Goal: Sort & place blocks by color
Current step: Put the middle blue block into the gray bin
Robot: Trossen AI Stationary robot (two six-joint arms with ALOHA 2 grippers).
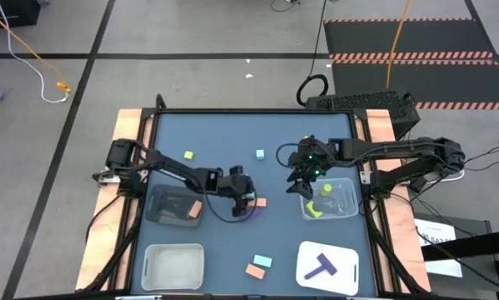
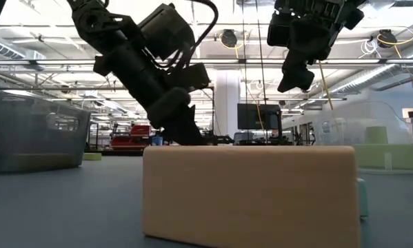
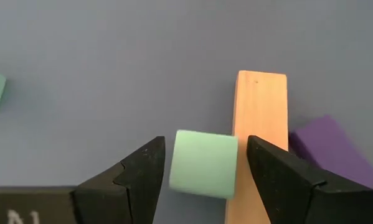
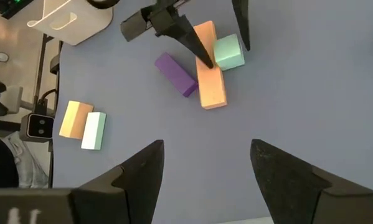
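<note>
My left gripper (image 3: 205,152) is open and low over the table, one finger on each side of a mint-green cube (image 3: 203,163) with a narrow gap at each side. A salmon-orange bar (image 3: 261,118) lies flat against the cube, under one finger, and a purple block (image 3: 328,152) lies beside the bar. The right wrist view shows the same cluster: cube (image 4: 228,51), bar (image 4: 210,74), purple block (image 4: 175,74). My right gripper (image 1: 303,185) is open and raised above the table, next to the clear bin (image 1: 346,208) that holds yellow-green blocks (image 1: 314,208).
A dark grey bin (image 1: 162,218) holds an orange block (image 1: 195,208). Along the near edge sit a white bin (image 1: 174,265) and a white tray (image 1: 349,268) with a purple piece (image 1: 321,267). Loose blocks: yellow-green (image 1: 188,155), mint (image 1: 259,154), and an orange (image 1: 254,270) and mint (image 1: 263,261) pair.
</note>
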